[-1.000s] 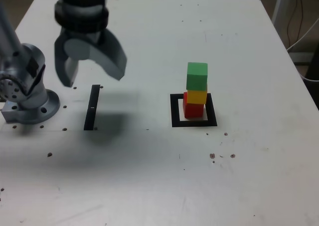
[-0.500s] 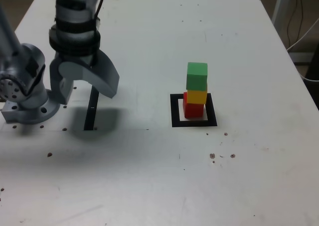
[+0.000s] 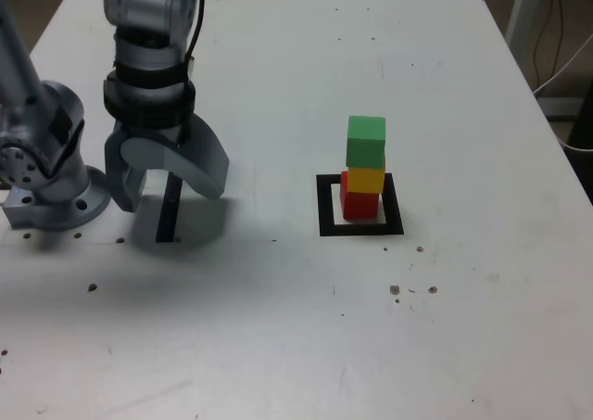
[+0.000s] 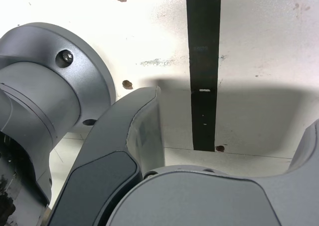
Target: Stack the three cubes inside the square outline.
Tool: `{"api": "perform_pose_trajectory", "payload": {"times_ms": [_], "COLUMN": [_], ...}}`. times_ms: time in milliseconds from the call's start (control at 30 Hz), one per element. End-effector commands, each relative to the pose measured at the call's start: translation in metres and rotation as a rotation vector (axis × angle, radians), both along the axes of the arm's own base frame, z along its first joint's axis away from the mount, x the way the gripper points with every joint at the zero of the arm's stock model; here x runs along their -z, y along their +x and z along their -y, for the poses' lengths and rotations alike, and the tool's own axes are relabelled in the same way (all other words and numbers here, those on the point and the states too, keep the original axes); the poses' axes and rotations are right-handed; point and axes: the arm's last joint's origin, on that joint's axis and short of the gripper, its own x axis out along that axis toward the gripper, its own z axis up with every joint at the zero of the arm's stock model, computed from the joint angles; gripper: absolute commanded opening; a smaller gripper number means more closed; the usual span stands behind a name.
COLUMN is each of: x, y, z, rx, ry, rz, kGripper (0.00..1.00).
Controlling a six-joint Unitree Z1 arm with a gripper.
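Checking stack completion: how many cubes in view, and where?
3, all in one stack: red cube at the bottom, inside the square outline, yellow cube on it, green cube on top. None elsewhere on the table.

three cubes (image 3: 364,168), one square outline (image 3: 326,206), one black strip (image 3: 170,209), one robot arm (image 3: 153,58).

From the exterior view we look down at an angle across the white table (image 3: 296,327). Our wrist view faces straight down, close to the tabletop. Both share the narrow black strip (image 3: 170,207) (image 4: 203,66).
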Motion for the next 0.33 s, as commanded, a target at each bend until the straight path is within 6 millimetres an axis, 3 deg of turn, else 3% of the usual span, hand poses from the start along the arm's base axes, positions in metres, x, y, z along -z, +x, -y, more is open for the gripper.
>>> {"api": "perform_pose_trajectory", "payload": {"times_ms": [0, 300], "x": [0.0007, -0.0012], "y": [-0.001, -0.0019], "z": [-0.0005, -0.0019], "rx": [-0.002, -0.004], "ry": [0.004, 0.028], "rz": [-0.003, 0.013], "kGripper": [0.99, 1.0]}}
